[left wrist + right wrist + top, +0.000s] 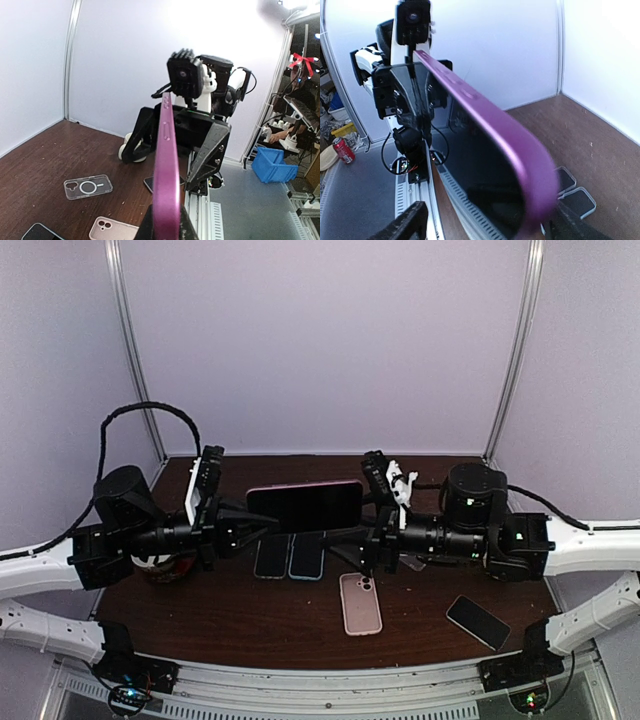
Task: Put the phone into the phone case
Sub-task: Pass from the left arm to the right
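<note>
Top external view: the phone [305, 505] is hanging in the air above the table [220, 625], stretching level between the two arms with its dark face turned to the camera.
Risk: the phone may be sagging or twisting in a one-ended hold, and a slip would be dropping it onto the two spare phones [288, 557] lying underneath.
Cause: only a narrow pinch on a smooth purple rim, far from the phone's middle, seems to be bearing it.
Left gripper [165, 225]: its fingers are pressing tight on the near end of the phone, pinching its edge.
Right gripper [492, 222]: its fingers are standing spread wide either side of the other end. Whether one is touching the rim, I cannot tell.
Pink case [360, 604]: it is lying flat on the table, well apart from the phone.
</note>
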